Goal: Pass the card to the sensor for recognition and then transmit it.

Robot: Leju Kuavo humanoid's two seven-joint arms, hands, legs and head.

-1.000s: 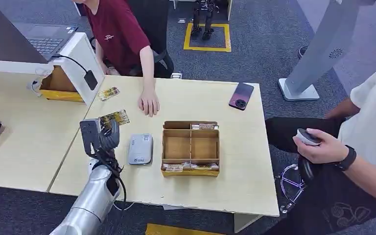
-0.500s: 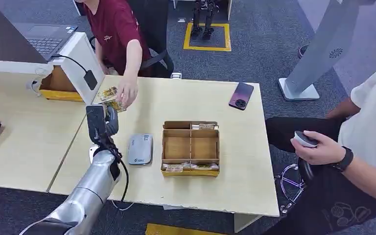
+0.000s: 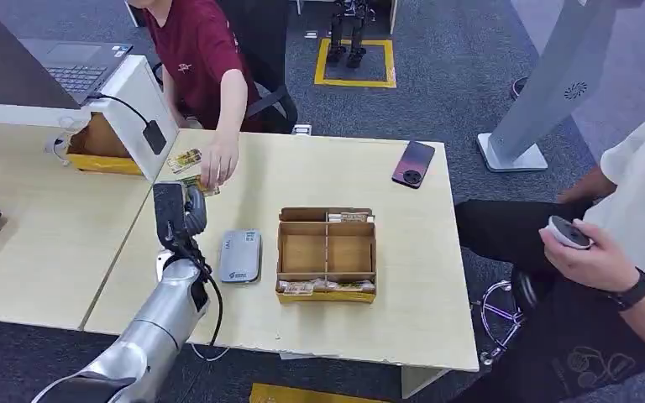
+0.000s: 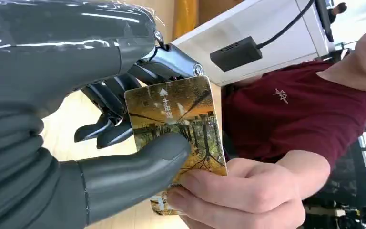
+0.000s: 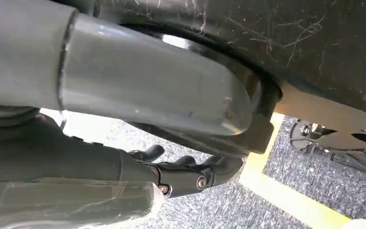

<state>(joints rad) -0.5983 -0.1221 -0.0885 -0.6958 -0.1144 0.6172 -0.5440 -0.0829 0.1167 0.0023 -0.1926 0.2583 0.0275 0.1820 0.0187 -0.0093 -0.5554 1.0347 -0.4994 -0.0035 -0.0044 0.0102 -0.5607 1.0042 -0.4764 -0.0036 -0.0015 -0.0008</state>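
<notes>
While the left hand pinches it between thumb and dark fingers, the card, printed in gold with dark trees and a white arrow, is also gripped by a person's hand. It is held above the pale wooden worktop, near the grey sensor and a cardboard box; grey carpet lies beyond. The card's long axis runs from the person's hand toward the fingers. The right hand hangs with fingers extended, holding nothing.
</notes>
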